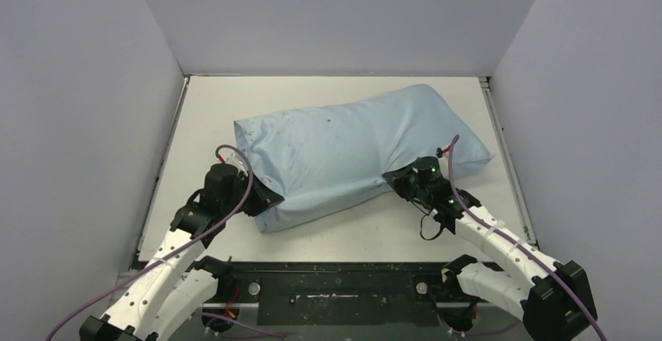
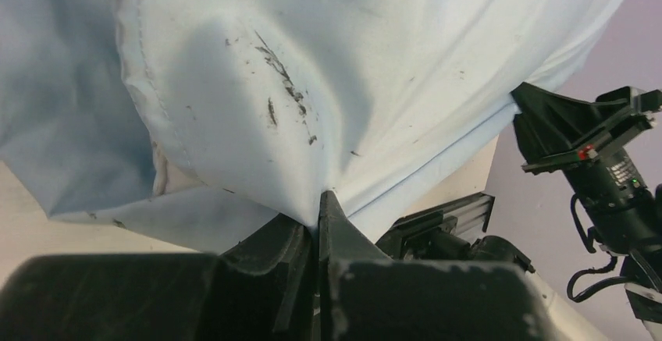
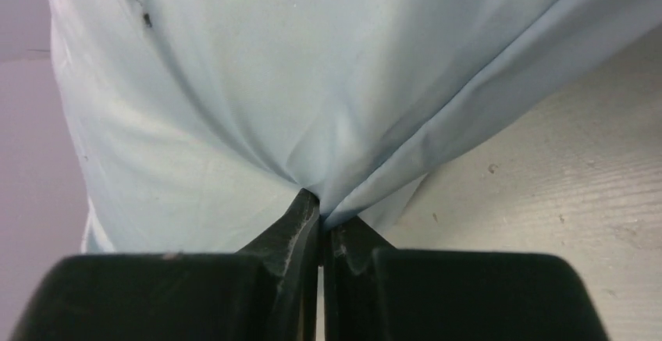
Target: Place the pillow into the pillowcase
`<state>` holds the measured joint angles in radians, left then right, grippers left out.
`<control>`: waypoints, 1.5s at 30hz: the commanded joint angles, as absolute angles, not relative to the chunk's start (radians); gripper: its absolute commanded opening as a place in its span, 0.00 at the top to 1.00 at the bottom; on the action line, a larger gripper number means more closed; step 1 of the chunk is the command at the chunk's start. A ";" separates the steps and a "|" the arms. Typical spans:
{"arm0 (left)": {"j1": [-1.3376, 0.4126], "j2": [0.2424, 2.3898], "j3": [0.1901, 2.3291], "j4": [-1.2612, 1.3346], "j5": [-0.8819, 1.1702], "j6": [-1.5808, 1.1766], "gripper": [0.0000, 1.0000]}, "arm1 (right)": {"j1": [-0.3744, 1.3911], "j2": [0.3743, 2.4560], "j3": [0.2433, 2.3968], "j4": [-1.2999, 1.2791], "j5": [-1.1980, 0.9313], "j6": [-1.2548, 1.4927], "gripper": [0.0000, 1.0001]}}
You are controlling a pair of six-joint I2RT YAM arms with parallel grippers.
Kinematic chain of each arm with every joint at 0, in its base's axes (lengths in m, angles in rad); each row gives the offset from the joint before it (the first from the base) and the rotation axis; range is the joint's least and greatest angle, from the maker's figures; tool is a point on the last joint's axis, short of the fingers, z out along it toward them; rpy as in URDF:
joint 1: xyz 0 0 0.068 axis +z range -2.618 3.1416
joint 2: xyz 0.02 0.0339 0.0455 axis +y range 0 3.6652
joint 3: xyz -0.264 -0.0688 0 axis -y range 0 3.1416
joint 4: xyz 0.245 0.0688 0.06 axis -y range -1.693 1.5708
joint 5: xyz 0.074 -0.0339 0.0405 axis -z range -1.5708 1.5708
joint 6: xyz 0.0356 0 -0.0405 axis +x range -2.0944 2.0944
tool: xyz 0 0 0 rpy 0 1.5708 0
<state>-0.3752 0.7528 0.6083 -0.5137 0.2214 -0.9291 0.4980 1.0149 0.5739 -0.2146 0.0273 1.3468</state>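
The light-blue pillowcase [image 1: 359, 150] lies plump and slanted across the table, its right end farther back. The pillow is hidden inside it; only the bulging shape shows. My left gripper [image 1: 269, 198] is at the near-left corner, shut on a fold of the pillowcase [image 2: 390, 60], the cloth pulled to a peak at the left gripper's [image 2: 318, 204] tips. My right gripper [image 1: 393, 179] is at the near edge right of the middle, shut on a pinch of the pillowcase [image 3: 273, 83], which puckers at the right gripper's [image 3: 320, 208] tips.
The white table [image 1: 211, 115] is walled by pale panels on the left, back and right. A black rail [image 1: 336, 286] with the arm bases runs along the near edge. The right arm [image 2: 609, 169] shows in the left wrist view.
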 commanded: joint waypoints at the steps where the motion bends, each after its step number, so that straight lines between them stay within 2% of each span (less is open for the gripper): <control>1: -0.387 0.693 0.536 -0.626 0.237 -1.007 1.00 | 0.483 0.908 0.528 -0.308 0.117 1.302 1.00; 6: -0.396 0.660 0.445 -0.639 0.288 -1.060 1.00 | 0.484 0.881 0.415 -0.303 0.065 1.270 0.90; 13: -0.472 0.544 0.351 -0.645 0.305 -1.190 1.00 | 0.484 0.886 0.316 -0.288 0.064 1.258 0.88; 16: -0.475 0.521 0.372 -0.658 0.298 -1.207 0.86 | 0.482 0.887 0.345 -0.288 0.074 1.229 0.84; 19: -0.474 0.541 0.485 -0.705 0.222 -1.153 0.62 | 0.484 0.893 0.422 -0.344 0.105 1.176 0.74; 20: -0.474 0.561 0.538 -0.729 0.184 -1.117 0.58 | 0.484 0.890 0.446 -0.370 0.115 1.158 0.71; 25: -0.471 0.677 0.743 -0.734 -0.012 -0.974 0.45 | 0.483 0.831 0.521 -0.468 0.135 1.105 0.50; 30: -0.457 0.786 0.816 -0.616 -0.022 -0.899 0.35 | 0.482 0.761 0.593 -0.510 0.112 1.037 0.23; 36: -0.403 0.896 0.880 -0.672 -0.074 -0.773 0.34 | 0.483 0.769 0.698 -0.499 0.037 0.862 0.00; 39: -0.369 0.906 0.864 -0.644 -0.048 -0.715 0.36 | 0.483 0.823 0.772 -0.547 0.076 0.776 0.00; 45: -0.324 0.917 0.715 -0.606 -0.001 -0.731 0.51 | 0.483 0.892 0.856 -0.552 0.124 0.689 0.00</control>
<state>-0.3470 0.9127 0.8005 -0.6441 -0.0265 -0.7586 0.4896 0.8612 0.7898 -0.5339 0.0769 0.7906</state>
